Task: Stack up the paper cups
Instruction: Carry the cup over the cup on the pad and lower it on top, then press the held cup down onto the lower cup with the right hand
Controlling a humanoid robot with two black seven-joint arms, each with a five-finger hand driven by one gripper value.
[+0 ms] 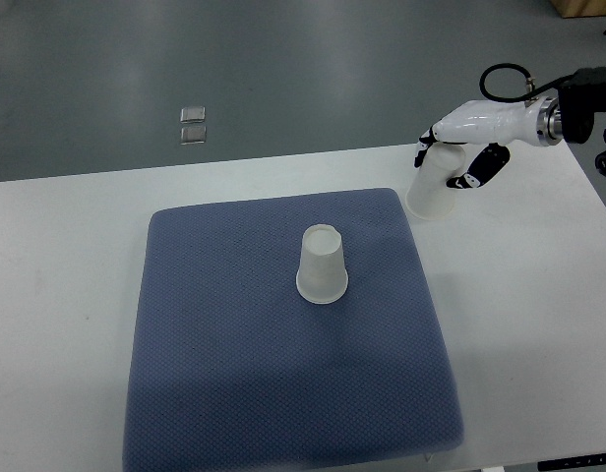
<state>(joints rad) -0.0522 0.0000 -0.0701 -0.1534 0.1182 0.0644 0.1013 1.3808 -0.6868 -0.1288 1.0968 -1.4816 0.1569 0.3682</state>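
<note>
A white paper cup [322, 265] stands upside down near the middle of the blue mat [234, 344]. My right hand [458, 155] comes in from the right edge and is shut on a second white paper cup [434, 187]. It holds that cup upside down at the mat's far right corner, slightly tilted, its rim well clear of the table. The left arm is not in view.
The blue mat lies on a white table [539, 295]. The table's far edge runs behind the mat, with grey floor beyond it. A black cable [500, 74] loops over my right wrist.
</note>
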